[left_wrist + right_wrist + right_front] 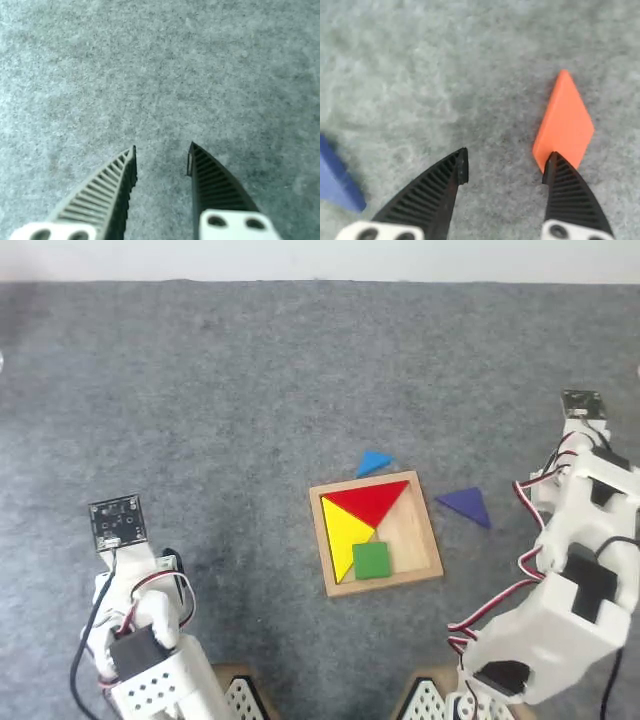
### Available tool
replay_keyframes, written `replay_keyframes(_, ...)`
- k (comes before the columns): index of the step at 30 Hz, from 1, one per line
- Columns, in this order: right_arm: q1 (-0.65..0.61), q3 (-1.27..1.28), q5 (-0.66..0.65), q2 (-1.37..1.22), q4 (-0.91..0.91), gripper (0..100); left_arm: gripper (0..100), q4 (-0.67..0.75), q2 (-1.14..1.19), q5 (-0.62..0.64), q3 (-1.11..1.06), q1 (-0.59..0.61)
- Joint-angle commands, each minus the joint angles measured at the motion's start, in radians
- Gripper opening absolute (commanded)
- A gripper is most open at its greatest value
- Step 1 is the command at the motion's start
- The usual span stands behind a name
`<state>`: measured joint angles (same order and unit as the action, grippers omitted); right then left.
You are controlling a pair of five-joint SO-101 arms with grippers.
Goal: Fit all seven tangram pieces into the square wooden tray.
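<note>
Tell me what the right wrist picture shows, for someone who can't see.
The right gripper hangs open over grey carpet. An orange piece lies flat at one fingertip, and a dark blue piece pokes in at the edge.

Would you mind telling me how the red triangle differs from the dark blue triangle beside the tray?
The red triangle is clearly larger than the dark blue triangle. The red triangle lies inside the wooden tray, along its far edge; the dark blue triangle lies on the grey mat, apart from the tray. Both are triangles lying flat.
</note>
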<state>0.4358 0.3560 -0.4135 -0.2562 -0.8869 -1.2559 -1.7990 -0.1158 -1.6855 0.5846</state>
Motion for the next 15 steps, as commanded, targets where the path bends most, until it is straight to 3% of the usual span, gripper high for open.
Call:
replay_keyframes(1,-0.056,0.032,-0.110,0.001,-0.088,23.0,17,-0.005,-0.018,0.008,0.004,0.003)
replay_keyframes(6,-0.079,0.034,-0.152,0.001,-0.107,22.9,17,-0.005,-0.018,0.008,0.004,0.003)
replay_keyframes(11,-0.087,0.032,-0.192,0.012,-0.140,16.5,17,-0.005,-0.018,0.008,0.004,0.005)
replay_keyframes(15,-0.093,0.034,-0.192,0.114,-0.170,19.0,17,-0.005,-0.018,0.008,0.004,0.005)
